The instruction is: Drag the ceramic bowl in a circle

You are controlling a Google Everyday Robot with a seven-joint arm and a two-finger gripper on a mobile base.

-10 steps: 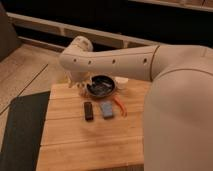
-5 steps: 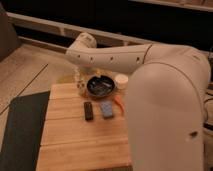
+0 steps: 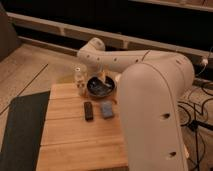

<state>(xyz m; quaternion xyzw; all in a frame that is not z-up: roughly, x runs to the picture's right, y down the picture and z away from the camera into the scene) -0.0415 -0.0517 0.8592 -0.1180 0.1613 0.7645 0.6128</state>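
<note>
The ceramic bowl [image 3: 100, 87], round and dark with a bluish-grey mottled inside, sits at the far edge of the wooden table [image 3: 75, 140]. My gripper [image 3: 103, 76] comes down from the white arm's elbow [image 3: 93, 51] and shows at the bowl's far rim. Whether it touches the bowl I cannot tell. The arm's large white forearm [image 3: 155, 100] fills the right side of the view and hides the table's right part.
A small pale bottle [image 3: 80, 80] stands just left of the bowl. A flat black bar [image 3: 88, 110] and a small blue block [image 3: 106, 109] lie in front of the bowl. A dark mat [image 3: 20, 130] lies on the floor to the left.
The arm's white forearm has swung further into view and now covers the table's right side. The gripper has come down towards the bowl, which has hardly shifted.
</note>
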